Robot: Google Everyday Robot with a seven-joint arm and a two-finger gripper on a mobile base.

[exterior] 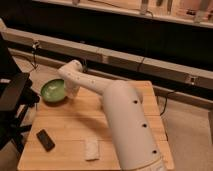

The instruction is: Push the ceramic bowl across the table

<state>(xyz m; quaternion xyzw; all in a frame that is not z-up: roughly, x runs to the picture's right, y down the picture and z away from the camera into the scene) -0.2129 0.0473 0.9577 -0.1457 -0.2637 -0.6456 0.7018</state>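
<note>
In the single camera view we look down across a light wooden slatted tabletop (70, 122) from its near side. The green round ceramic bowl (53, 91) sits close to the far left corner of the tabletop, upright, its rim almost at the left edge. Our white, thick-bodied robot arm (122, 120) rises from the near right part of the tabletop and reaches diagonally toward that far left corner, narrowing to a bent wrist above the bowl's right side. The gripper (70, 90) hangs down from that wrist just beside the bowl's right rim, seemingly touching it, though we cannot be sure of contact. We cannot tell whether the gripper is spread or closed, since it shows only as a pale block next to the bowl.

Near the front left corner of the tabletop lies a flat black rectangular phone-like object (45, 139), angled to the edges. Along the front edge, roughly at its middle, lies a small white oblong packet (91, 148), well apart from the bowl. A black chair-like frame (12, 102) stands off the left edge of the tabletop.
</note>
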